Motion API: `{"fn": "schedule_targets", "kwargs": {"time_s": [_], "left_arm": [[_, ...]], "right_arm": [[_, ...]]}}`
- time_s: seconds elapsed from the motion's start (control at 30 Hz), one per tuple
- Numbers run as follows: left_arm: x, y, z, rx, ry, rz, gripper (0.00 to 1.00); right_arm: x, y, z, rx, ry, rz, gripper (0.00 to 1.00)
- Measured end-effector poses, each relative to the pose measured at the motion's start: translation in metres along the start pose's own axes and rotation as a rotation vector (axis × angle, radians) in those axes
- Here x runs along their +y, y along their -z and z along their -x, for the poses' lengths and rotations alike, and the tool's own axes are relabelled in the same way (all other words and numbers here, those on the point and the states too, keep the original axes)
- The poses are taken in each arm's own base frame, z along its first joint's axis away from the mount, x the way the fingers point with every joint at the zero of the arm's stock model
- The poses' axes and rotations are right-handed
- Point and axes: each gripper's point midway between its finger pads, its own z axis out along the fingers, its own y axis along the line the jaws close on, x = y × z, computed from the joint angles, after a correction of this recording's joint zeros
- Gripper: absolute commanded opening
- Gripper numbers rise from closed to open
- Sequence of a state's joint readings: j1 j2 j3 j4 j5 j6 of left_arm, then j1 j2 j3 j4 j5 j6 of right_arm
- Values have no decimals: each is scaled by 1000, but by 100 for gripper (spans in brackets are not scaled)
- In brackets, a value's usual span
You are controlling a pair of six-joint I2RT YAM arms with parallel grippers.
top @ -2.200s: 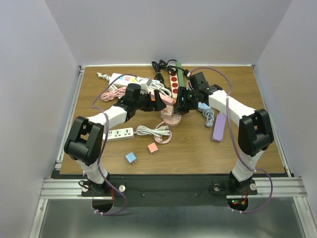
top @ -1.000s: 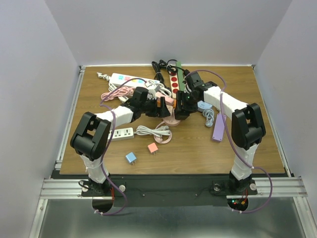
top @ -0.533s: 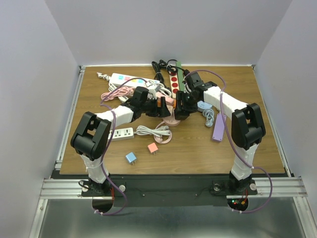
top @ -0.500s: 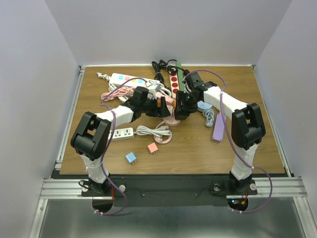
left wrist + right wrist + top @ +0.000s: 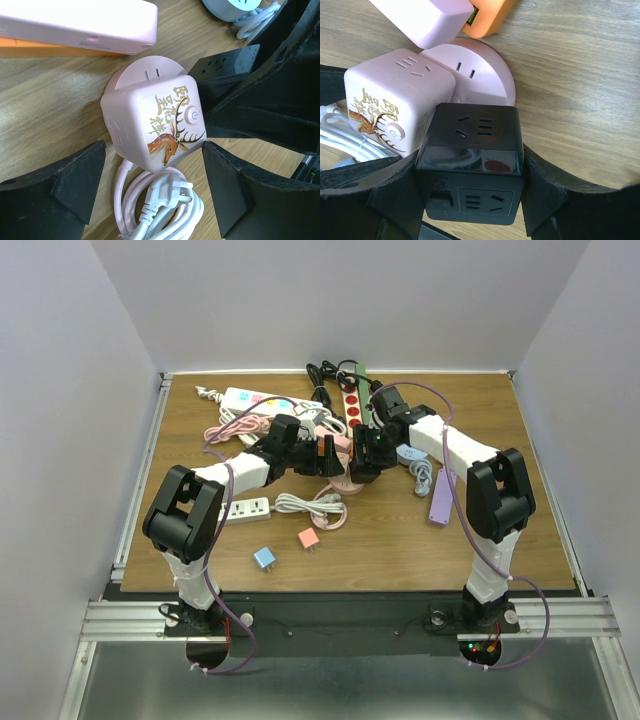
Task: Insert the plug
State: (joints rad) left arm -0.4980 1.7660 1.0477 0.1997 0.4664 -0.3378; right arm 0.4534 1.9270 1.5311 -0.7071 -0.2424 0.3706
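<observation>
A pink cube socket with a deer picture (image 5: 150, 125) sits on a round pink base (image 5: 150, 75) in the middle of the table (image 5: 400, 540). My left gripper (image 5: 154, 167) is open, its fingers (image 5: 75, 185) on either side of the pink cube with small gaps. My right gripper (image 5: 470, 192) is shut on a black cube socket (image 5: 470, 165), held right beside the pink cube (image 5: 390, 110) at the edge of the round base (image 5: 480, 80). The black cube also shows in the left wrist view (image 5: 227, 65). In the top view the two grippers (image 5: 325, 455) (image 5: 365, 462) meet over the base (image 5: 345, 482).
A white plug on a coiled cable (image 5: 167, 192) lies just in front of the pink cube. A pink strip (image 5: 75, 22) lies on an orange one behind it. Around are a white strip (image 5: 240, 509), purple strip (image 5: 443, 495), red-socket strip (image 5: 352, 410), blue (image 5: 264, 558) and orange (image 5: 308, 538) adapters.
Since 2.2 s ago both grippers have closed in on the round pink base. Over the last second they have barely moved.
</observation>
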Motion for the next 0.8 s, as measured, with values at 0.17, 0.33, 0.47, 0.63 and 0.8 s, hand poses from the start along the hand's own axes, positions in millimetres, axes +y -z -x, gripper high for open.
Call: {"fn": "schedule_targets", "kwargs": {"time_s": [0.17, 0.33, 0.47, 0.63, 0.8], "left_arm": [[0, 0, 0, 1, 0, 0, 88], [0, 0, 0, 2, 0, 0, 88], [-1, 0, -2, 5, -2, -1, 88], [-1, 0, -4, 13, -4, 4, 88], [-1, 0, -5, 15, -6, 4, 88]], "right_arm": [[-1, 0, 0, -1, -4, -6, 0], [-1, 0, 0, -2, -14, -15, 0], [-2, -1, 0, -4, -20, -24, 0], [-4, 0, 0, -9, -27, -37, 0], [-5, 0, 0, -12, -41, -49, 0]]}}
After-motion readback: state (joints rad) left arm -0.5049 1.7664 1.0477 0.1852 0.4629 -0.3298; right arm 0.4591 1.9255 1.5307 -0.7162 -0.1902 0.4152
